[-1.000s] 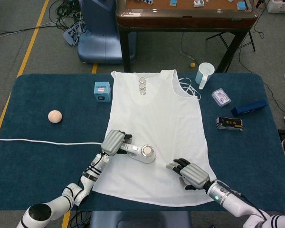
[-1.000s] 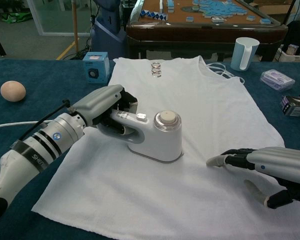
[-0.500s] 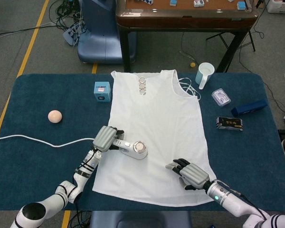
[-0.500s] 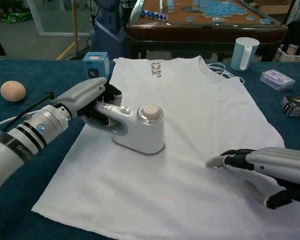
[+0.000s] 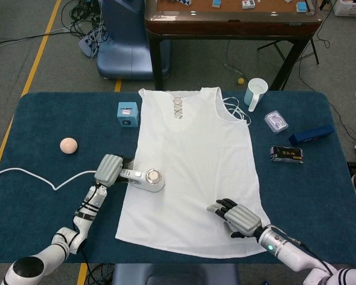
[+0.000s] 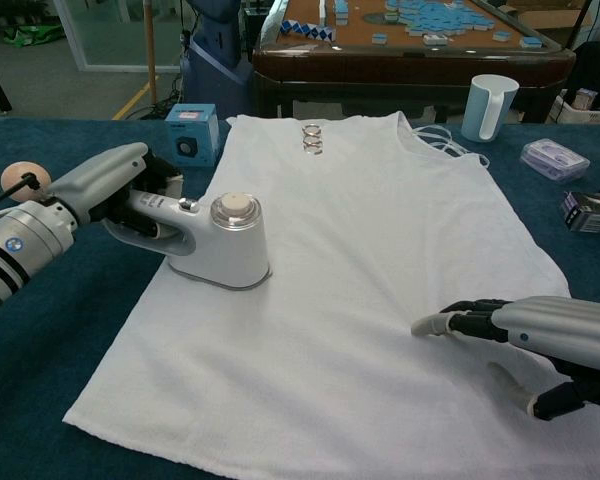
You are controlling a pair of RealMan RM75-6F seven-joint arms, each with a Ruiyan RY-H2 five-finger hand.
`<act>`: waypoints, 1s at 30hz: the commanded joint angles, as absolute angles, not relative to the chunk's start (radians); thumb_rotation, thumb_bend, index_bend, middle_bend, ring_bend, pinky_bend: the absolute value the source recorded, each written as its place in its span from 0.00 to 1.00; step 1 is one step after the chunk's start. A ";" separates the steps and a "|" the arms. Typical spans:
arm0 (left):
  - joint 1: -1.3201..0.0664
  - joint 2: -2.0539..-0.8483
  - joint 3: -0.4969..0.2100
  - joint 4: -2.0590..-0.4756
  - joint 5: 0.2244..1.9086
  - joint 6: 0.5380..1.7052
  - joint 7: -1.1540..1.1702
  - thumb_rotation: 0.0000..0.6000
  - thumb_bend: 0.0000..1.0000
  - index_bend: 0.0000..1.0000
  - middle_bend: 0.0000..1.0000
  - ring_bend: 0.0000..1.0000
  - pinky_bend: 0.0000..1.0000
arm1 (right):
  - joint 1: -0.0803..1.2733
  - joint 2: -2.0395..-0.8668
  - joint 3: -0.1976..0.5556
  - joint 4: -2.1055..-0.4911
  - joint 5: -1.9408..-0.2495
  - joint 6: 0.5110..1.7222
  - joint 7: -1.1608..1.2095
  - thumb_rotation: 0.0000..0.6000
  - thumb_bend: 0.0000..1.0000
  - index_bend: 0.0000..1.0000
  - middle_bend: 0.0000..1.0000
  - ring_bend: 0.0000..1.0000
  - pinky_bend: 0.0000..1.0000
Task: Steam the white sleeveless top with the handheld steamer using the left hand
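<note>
My left hand (image 6: 115, 183) wraps the handle of the white handheld steamer (image 6: 215, 243), its fingers mostly hidden behind the handle in the chest view. The steamer stands flat on the left edge of the white sleeveless top (image 5: 193, 160), which lies spread on the dark blue table cloth (image 5: 41, 196). My right hand (image 6: 540, 340) rests on the top's lower right part, holding nothing, fingers slightly apart (its forearm is cut off by the frame). A white cord (image 5: 41, 176) trails left across the cloth. Beyond the table, grey floor.
</note>
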State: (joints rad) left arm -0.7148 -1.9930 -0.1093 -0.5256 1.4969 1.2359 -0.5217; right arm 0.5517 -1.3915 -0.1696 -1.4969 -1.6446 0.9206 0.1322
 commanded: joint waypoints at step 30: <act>-0.615 -1.838 0.034 -0.863 1.624 1.300 -0.349 1.00 0.25 0.89 0.77 0.63 0.64 | 0.535 -1.375 -0.184 -1.503 -1.651 0.936 0.129 0.99 0.77 0.00 0.13 0.00 0.02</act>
State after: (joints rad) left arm -0.6191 -1.8457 0.0302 -0.8536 1.6201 1.3010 -0.3552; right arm 0.5347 -1.3756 -0.1841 -1.5030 -1.6507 0.9364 0.1291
